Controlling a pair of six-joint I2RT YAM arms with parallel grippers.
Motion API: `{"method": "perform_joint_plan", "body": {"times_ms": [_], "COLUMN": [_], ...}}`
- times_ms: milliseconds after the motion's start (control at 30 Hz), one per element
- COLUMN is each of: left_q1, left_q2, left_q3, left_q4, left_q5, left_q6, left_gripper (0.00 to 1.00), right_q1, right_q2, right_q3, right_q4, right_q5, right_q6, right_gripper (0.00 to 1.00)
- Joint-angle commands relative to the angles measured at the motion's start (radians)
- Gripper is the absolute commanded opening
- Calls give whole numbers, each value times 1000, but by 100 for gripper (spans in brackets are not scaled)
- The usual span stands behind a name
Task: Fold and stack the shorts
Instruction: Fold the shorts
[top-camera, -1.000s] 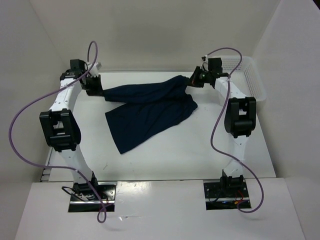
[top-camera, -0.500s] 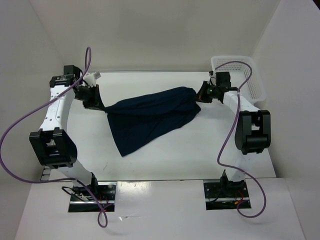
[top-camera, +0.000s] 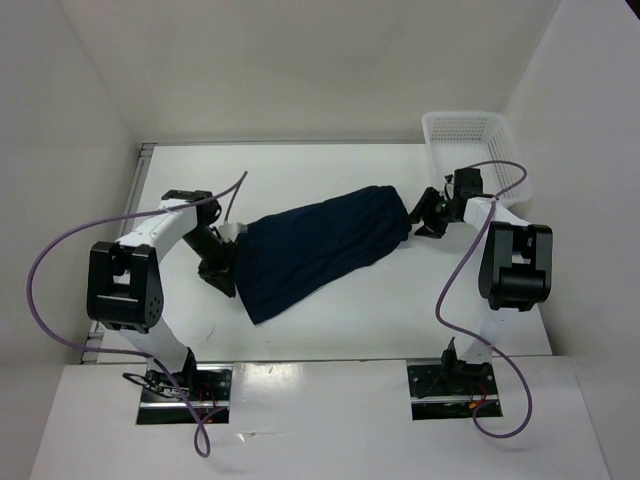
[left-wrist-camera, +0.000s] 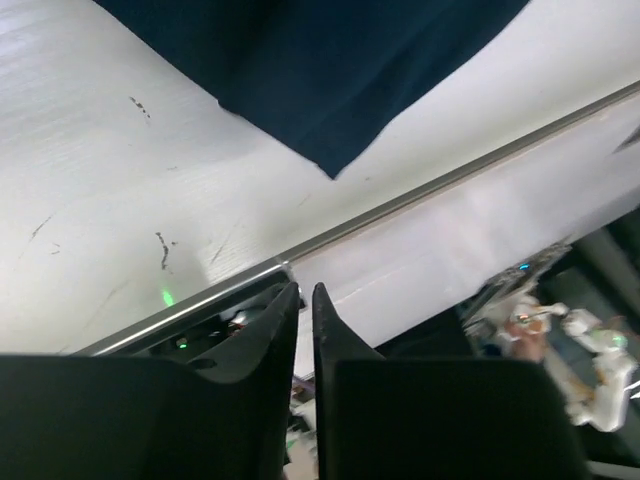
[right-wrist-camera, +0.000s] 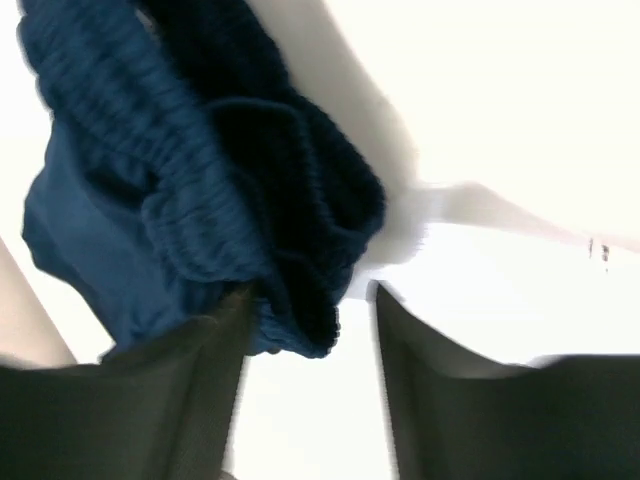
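The dark navy shorts (top-camera: 320, 245) lie folded in a slanted band across the middle of the table. My left gripper (top-camera: 226, 276) sits low at their left end. In the left wrist view its fingers (left-wrist-camera: 303, 288) stand only a sliver apart with nothing between them, and the shorts' hem corner (left-wrist-camera: 330, 70) lies beyond the tips. My right gripper (top-camera: 421, 216) is at the waistband end. In the right wrist view its jaws (right-wrist-camera: 312, 290) are wide apart, and the ribbed waistband (right-wrist-camera: 200, 180) bunches against the left finger, clear of the right one.
A white mesh basket (top-camera: 465, 135) stands at the back right corner, just behind my right arm. White walls close in the table on the left, back and right. The table's near metal edge (left-wrist-camera: 400, 205) runs close behind my left gripper.
Both arms have swung towards the near side and lowered, laying the shorts down in a folded band. Both grippers, shut on the fabric before, have opened and let go.
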Motion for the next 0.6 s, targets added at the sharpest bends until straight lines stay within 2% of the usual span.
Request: {"method": "perform_joint_plan", "body": {"times_ms": [0, 67, 133, 233, 400, 500, 567], "left_q1": [-55, -55, -64, -64, -136, -253, -302], "left_q2": [-13, 7, 16, 7, -27, -27, -36], "left_q3": [-48, -79, -66, -66, 9, 9, -26], "left_q4": [5, 39, 27, 36, 116, 180, 225], "left_q5": [-81, -108, -123, -160, -160, -160, -181], "left_q6": [4, 4, 4, 4, 4, 4, 4], "left_gripper": [19, 29, 34, 37, 45, 47, 49], "right_q1": [4, 4, 4, 27, 106, 120, 130], "right_q2": [-1, -1, -29, -73, -69, -22, 9], "right_q3": [-25, -35, -46, -74, -86, -62, -62], "right_q4": [-29, -20, 2, 35, 100, 109, 109], "right_q5": [30, 21, -6, -7, 68, 107, 131], "right_q6": [-12, -12, -12, 27, 112, 171, 191], "right_gripper": [62, 76, 81, 88, 92, 92, 87]}}
